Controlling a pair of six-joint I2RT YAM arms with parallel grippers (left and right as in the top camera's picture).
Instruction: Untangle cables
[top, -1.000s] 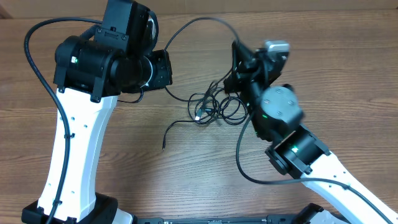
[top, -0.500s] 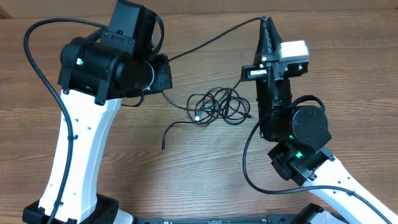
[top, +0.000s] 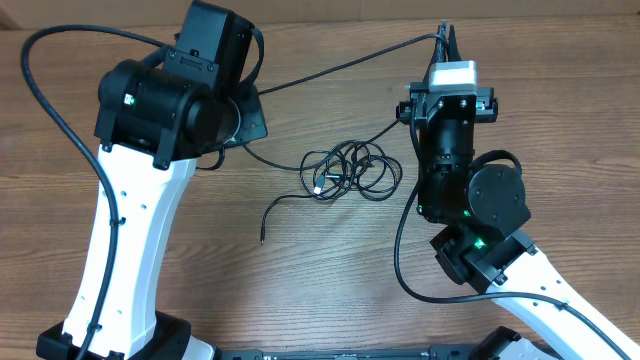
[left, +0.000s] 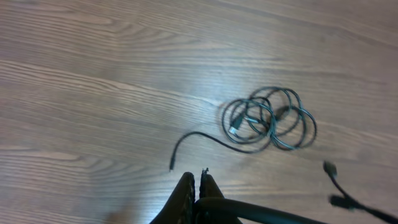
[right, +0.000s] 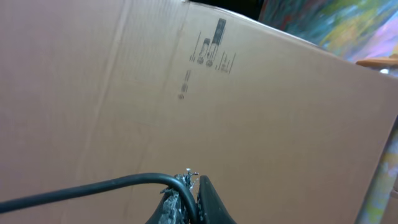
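Note:
The cables lie as a small knot of thin black loops (top: 350, 170) on the wooden table between my arms, also seen in the left wrist view as the knot (left: 270, 118). One strand (top: 340, 65) runs taut through the air from under my left wrist to my right gripper (top: 441, 35). My right gripper (right: 191, 177) is shut on that strand (right: 93, 188). My left gripper (left: 198, 175) is shut, with the strand (left: 267, 213) leaving its jaws to the right. In the overhead view the left fingers are hidden under the wrist. A loose cable tail (top: 268, 222) ends nearer the front.
A brown cardboard wall (right: 186, 81) fills the right wrist view. Thick arm cables (top: 398, 250) loop at the left (top: 40, 100) and beside the right arm. A small plug end (left: 329, 168) hangs at the right of the left wrist view.
My right gripper has swung up and back from beside the knot, drawing the held strand into a taut line. The left arm has barely moved.

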